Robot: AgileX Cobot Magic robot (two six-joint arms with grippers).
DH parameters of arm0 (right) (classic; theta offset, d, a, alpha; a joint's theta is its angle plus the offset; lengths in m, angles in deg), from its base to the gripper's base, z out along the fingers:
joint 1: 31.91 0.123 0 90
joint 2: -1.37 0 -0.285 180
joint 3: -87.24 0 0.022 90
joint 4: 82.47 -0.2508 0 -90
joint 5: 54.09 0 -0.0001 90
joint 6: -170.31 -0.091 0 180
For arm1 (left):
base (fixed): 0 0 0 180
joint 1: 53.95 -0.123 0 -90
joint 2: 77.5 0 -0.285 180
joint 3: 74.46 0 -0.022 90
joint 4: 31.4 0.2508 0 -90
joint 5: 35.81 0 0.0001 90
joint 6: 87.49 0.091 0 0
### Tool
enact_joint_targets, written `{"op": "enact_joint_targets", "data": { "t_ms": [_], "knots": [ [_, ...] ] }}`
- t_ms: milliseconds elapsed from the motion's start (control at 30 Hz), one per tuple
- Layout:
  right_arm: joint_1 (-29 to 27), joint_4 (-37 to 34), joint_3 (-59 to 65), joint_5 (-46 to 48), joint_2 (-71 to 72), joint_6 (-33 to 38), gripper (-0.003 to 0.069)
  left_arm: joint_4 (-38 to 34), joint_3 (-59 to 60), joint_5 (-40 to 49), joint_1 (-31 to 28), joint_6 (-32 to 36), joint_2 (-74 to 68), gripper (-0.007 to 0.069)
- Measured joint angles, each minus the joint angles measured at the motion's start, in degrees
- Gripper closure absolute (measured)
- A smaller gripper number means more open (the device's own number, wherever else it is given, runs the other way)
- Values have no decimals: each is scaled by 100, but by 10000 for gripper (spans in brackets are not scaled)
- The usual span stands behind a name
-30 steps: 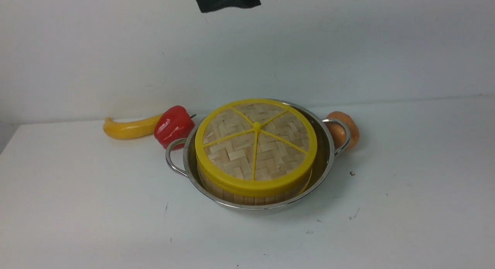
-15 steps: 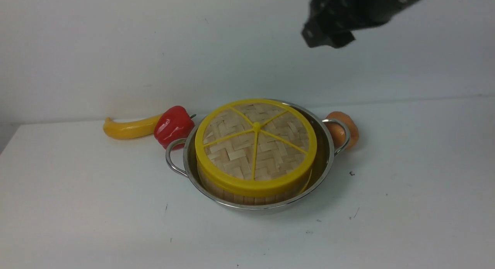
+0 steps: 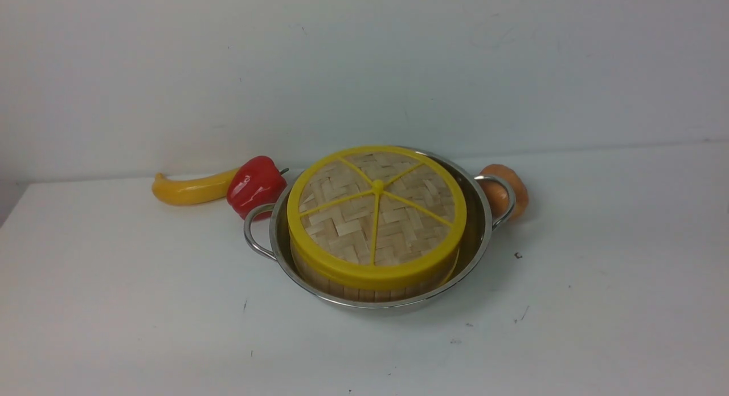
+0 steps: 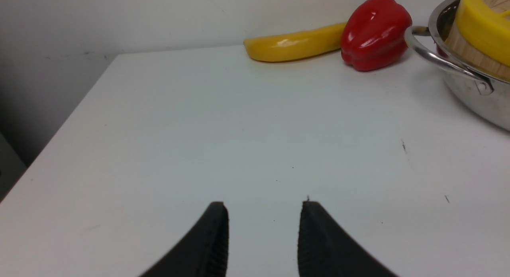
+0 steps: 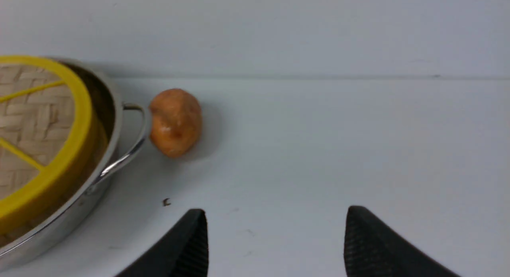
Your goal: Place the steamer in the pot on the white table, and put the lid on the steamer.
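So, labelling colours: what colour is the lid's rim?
Yellow, around woven tan bamboo; the lid shows best in the front view.

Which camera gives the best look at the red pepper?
The left wrist view: the pepper is large, sharp and whole there, beside the banana and just off the pot's handle. The front view shows it smaller, its lower edge hidden behind that handle. The right wrist view does not show it at all.
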Motion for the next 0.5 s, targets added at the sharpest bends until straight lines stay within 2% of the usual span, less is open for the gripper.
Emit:
{"op": "enact_joint_targets", "data": {
  "t_ms": [233, 500],
  "knots": [
    [-648, -44, 1615, -999, 1807, -52, 211, 0, 0, 0, 0, 0, 0, 384],
    [-807, -155, 2279, -1351, 3162, -189, 211, 0, 0, 0, 0, 0, 0, 384]
  ]
}}
